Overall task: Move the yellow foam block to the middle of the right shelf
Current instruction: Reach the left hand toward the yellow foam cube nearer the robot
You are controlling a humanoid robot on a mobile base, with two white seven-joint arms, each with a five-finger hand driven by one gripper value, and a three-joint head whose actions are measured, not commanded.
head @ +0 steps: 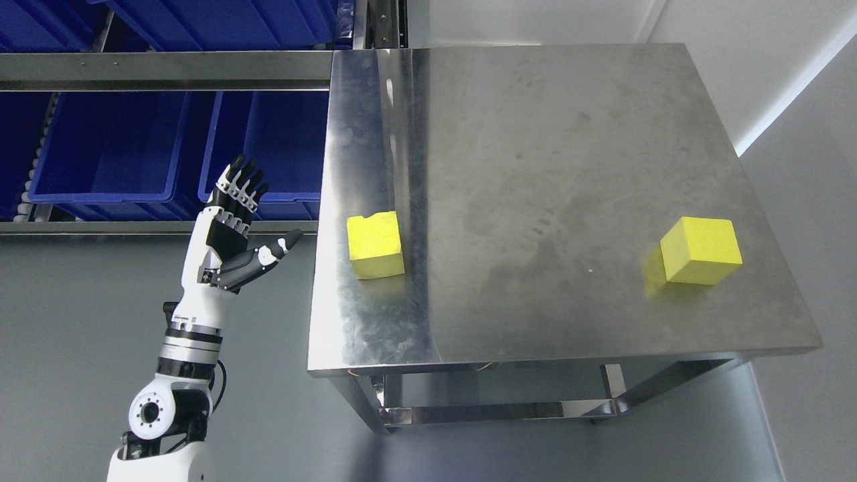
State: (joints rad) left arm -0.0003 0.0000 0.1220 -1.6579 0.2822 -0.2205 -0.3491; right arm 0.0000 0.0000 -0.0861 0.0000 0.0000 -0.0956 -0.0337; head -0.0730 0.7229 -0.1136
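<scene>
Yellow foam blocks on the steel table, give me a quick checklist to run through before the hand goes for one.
1. Left hand holds nothing, fingers spread: ok.
2. Left hand over the table: not ok, it is off the left edge.
3. Near block upright, nothing touching it: ok.
4. Which block is meant: cannot tell, a second block sits at the right.
5. Right shelf middle in sight: not ok, only blue bins on the left rack show.
6. Right hand ready: cannot tell, not in view.

Head camera, high, angled down at steel table.
</scene>
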